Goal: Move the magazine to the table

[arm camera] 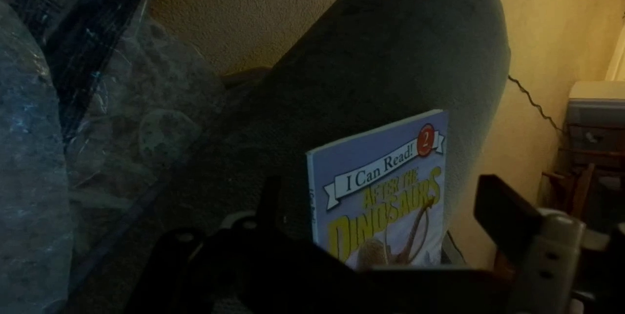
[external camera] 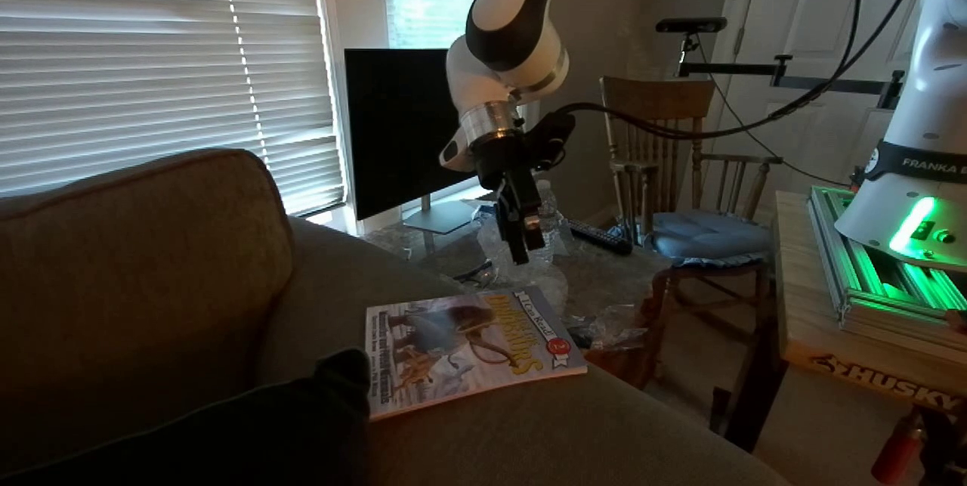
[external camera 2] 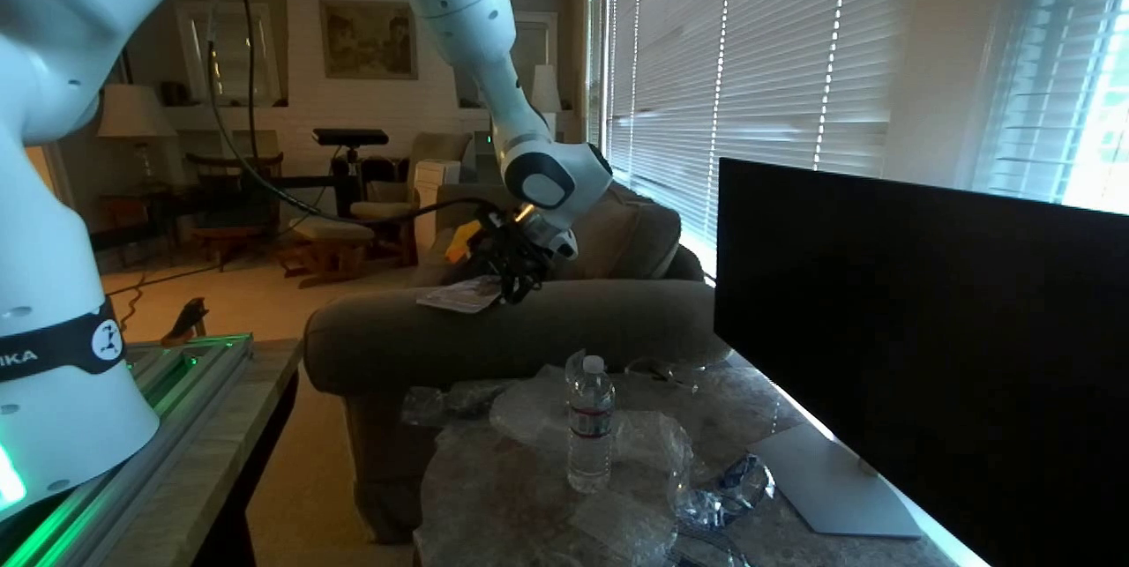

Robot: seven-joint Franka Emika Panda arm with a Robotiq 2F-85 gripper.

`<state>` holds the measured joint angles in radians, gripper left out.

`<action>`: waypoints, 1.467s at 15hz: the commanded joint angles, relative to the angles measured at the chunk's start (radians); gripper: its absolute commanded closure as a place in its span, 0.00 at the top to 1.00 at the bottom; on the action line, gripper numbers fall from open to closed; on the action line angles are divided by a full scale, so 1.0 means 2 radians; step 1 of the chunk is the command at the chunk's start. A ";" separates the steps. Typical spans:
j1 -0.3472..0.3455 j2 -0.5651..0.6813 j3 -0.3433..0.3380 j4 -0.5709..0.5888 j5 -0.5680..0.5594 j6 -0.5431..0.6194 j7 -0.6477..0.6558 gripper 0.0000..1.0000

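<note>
The magazine (external camera: 453,350), a thin "After the Dinosaurs" booklet with a red corner patch, lies flat on the arm of the olive-brown couch (external camera: 589,433). It also shows in an exterior view (external camera 2: 459,295) and in the wrist view (arm camera: 385,197), where my gripper hides its lower part. My gripper (external camera: 527,248) points down above the couch arm, near the magazine's titled end and apart from it. In the wrist view the fingers (arm camera: 378,189) are spread wide with nothing between them. The table (external camera 2: 485,505) with a shiny stone-like top stands beside the couch arm.
On the table stand a water bottle (external camera 2: 590,426), crumpled clear plastic wrap (external camera 2: 648,452) and a large monitor (external camera 2: 908,329). A dark pillow (external camera: 287,425) lies on the couch near the magazine. A spindle-back chair (external camera: 665,146) and the robot's wooden workbench (external camera: 801,304) stand nearby.
</note>
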<state>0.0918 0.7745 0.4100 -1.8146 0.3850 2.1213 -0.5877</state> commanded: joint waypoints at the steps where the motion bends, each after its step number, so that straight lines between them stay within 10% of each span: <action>1: 0.004 0.015 0.006 0.005 0.026 0.047 0.011 1.00; 16: 0.008 0.055 0.016 0.011 0.010 0.079 0.016 1.00; 17: 0.008 0.056 0.016 0.011 0.010 0.079 0.016 0.79; 22: 0.007 0.052 0.017 0.007 0.010 0.081 0.015 0.44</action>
<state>0.1061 0.8646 0.4327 -1.8146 0.4085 2.2702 -0.5800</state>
